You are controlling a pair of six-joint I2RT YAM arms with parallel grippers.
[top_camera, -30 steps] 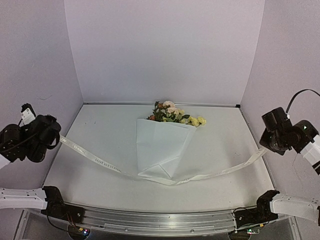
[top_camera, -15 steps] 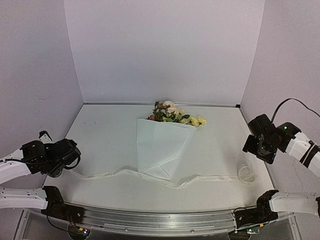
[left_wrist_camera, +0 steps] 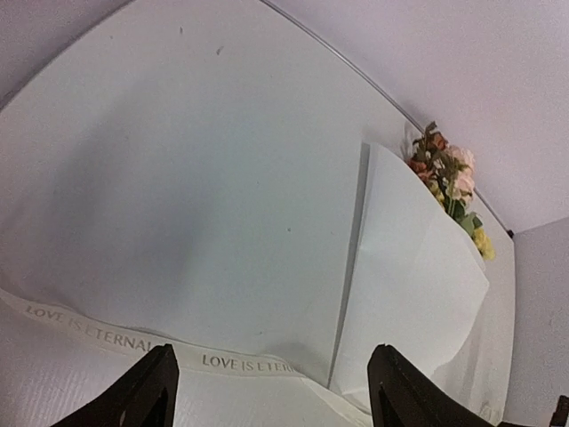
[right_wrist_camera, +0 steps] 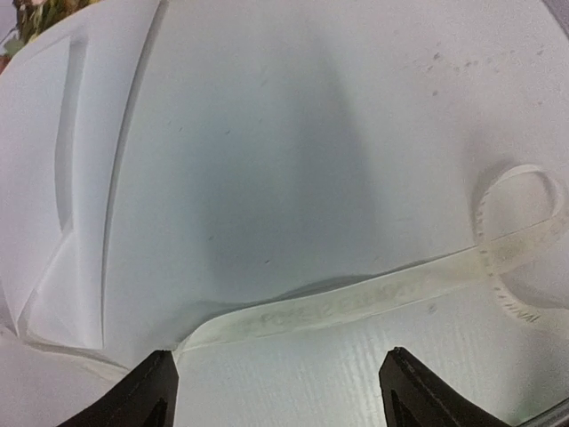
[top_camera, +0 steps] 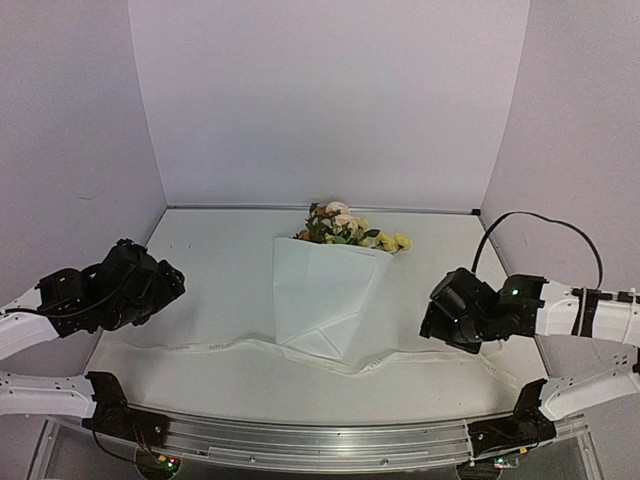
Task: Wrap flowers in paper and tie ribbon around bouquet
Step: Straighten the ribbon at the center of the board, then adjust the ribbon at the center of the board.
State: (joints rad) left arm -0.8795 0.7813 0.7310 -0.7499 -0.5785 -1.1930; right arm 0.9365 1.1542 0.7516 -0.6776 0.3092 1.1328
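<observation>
The bouquet lies mid-table: a white paper (top_camera: pixel 320 295) cone with the flowers (top_camera: pixel 345 228) sticking out of its far end. The ribbon (top_camera: pixel 225 346) lies slack on the table, running under the cone's near tip and out to both sides. My left gripper (top_camera: pixel 170 284) hovers left of the cone, open and empty. In the left wrist view the printed ribbon (left_wrist_camera: pixel 240 363) crosses between its fingertips (left_wrist_camera: pixel 158 378), with the paper (left_wrist_camera: pixel 409 285) and flowers (left_wrist_camera: pixel 444 169) beyond. My right gripper (top_camera: pixel 433 320) is open right of the cone, over the ribbon (right_wrist_camera: pixel 356 307), which curls into a loop (right_wrist_camera: pixel 524 222).
Grey walls close the table (top_camera: pixel 220 250) in at the back and on both sides. A metal rail (top_camera: pixel 320 445) runs along the near edge, between the arm bases. The right arm's black cable (top_camera: pixel 540 220) arches above its wrist.
Both grippers opened and let go of the ribbon ends, and the ribbon dropped flat onto the table. Both arms then swung inward and lower, towards the bouquet.
</observation>
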